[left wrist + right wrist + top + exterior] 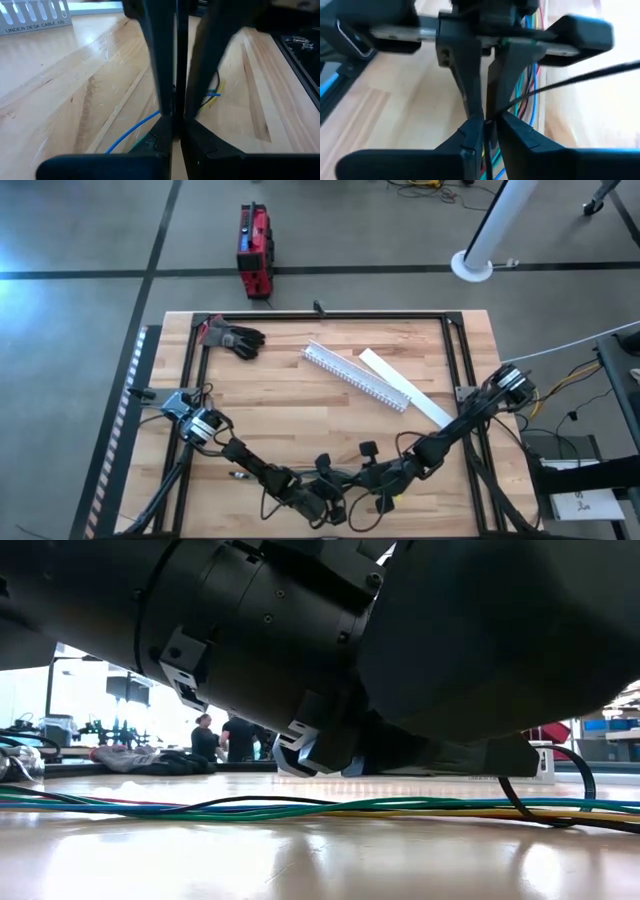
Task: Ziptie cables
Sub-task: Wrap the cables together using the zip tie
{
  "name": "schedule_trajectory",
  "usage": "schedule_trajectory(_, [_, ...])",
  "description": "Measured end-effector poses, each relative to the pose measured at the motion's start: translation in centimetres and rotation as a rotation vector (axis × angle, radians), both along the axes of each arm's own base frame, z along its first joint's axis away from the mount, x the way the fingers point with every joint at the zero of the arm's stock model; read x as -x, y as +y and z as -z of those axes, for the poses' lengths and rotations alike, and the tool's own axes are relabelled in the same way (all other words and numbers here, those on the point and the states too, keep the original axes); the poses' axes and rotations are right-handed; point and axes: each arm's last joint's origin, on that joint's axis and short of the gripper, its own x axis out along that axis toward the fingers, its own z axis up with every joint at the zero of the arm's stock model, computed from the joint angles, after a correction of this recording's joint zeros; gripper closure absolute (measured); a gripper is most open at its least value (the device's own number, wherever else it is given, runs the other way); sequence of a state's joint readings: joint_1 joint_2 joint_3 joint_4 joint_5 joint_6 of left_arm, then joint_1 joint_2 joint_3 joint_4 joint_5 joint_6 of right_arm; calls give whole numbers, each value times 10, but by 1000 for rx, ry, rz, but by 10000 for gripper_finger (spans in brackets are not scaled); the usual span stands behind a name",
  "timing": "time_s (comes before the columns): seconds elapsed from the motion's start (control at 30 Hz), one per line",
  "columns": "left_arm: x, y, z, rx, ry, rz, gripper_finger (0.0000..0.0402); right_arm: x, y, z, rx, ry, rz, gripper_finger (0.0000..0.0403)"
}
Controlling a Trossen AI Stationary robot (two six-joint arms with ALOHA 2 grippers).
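The cables (300, 808), green, blue, yellow and dark, lie flat along the table's near edge under both arms. They also show in the right wrist view as coloured cables (532, 65). My left gripper (175, 125) and my right gripper (487, 124) meet tip to tip at the near middle of the table (345, 485), both shut. A thin dark strand (560, 82) runs out from between the right fingers. I cannot tell whether it is a cable or a ziptie. My left gripper is shut with its fingertips (475, 107) against the right gripper's tips. The fingers hide what lies between them, so I cannot tell whether it holds the strand. My right gripper pinches the thin dark strand (502, 111) between its two fingers. The strand leaves the fingers sideways, drawn fairly straight.
A white slotted channel (355, 375) and its flat lid (405, 390) lie slantwise at mid-table. A dark glove (235, 338) lies at the far left corner. A black frame (330, 317) runs along the table's edges. Bare wood lies between the channel and the grippers.
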State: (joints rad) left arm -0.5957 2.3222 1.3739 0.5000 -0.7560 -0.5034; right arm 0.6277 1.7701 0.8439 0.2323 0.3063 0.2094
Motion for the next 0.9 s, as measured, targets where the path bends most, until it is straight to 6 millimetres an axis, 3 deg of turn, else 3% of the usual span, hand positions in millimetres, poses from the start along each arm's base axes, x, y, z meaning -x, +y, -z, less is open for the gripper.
schedule_trajectory(0.4, [1,0,1,0,4,3,396,-2,2,5,2,-14,-10,399])
schedule_trajectory(0.9, [0,0,-1,4,-4,-5,396,10,1,-39,30,-94,-81,401])
